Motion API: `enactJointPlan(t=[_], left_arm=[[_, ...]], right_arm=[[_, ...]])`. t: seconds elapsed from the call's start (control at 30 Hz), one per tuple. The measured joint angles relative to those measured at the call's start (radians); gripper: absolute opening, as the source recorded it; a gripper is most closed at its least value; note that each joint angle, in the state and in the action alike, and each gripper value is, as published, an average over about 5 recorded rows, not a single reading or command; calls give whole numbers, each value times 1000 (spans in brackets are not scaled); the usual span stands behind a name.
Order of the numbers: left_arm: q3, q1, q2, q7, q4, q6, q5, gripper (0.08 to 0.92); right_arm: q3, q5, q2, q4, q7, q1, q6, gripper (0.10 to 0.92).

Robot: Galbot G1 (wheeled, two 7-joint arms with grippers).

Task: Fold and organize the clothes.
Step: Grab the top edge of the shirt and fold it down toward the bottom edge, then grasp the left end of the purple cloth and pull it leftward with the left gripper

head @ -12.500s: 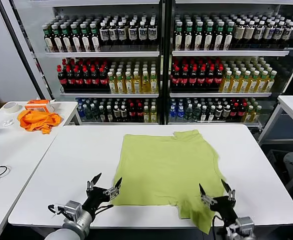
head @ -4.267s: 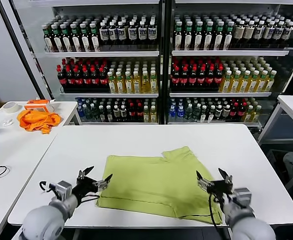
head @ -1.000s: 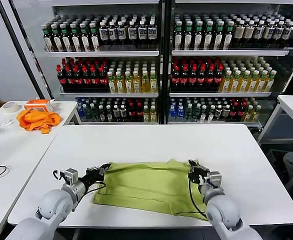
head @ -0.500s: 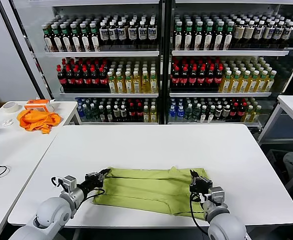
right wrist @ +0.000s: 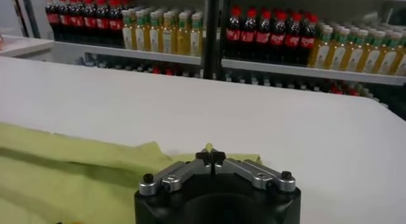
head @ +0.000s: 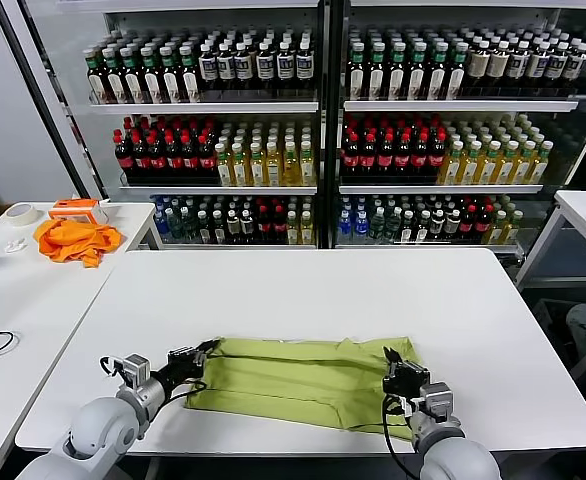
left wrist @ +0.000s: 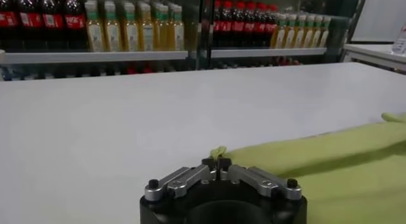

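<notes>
Two hands: both clenched on shirt point(head: 298, 380) edges
Left hand point(head: 205, 350): pinching left corner
Right hand point(head: 393, 357): pinching right corner
Shirt: folded on worktop point(head: 303, 290)

item: lime green T-shirt point(head: 298, 380), plain side up, no print visible
state: folded into a long narrow band, several layers stacked, soft creases running along its length
pose: flat on the white table point(head: 303, 290), long axis left-right, far fold edge slightly raised
location: near front edge of table, roughly centred
left end: corner pinched in left gripper point(head: 195, 356), fingertips closed on fabric
right end: corner pinched in right gripper point(head: 395, 366), fingertips closed on fabric
</notes>
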Motion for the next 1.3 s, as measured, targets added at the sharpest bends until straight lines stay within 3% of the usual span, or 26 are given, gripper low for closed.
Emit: enactJointPlan(t=[0.43,0.6,0.93,1.3], left_arm=[[-17,27,-3,2,-21,25,23,83],[-21,38,-5,-13,-41,56,45,93],[-50,58,-19,-76,-93,92,58,359],[-40,121,-48,-309,-191,94,5,670]], right_arm=[[-2,-11,0,5,7,-46,-8,105],[-4,-14,3,2,-2,-53,4,179],[20,-17,-3,35,-4,-78,34,465],[31,-24,-7,44,-8,-82,52,777]])
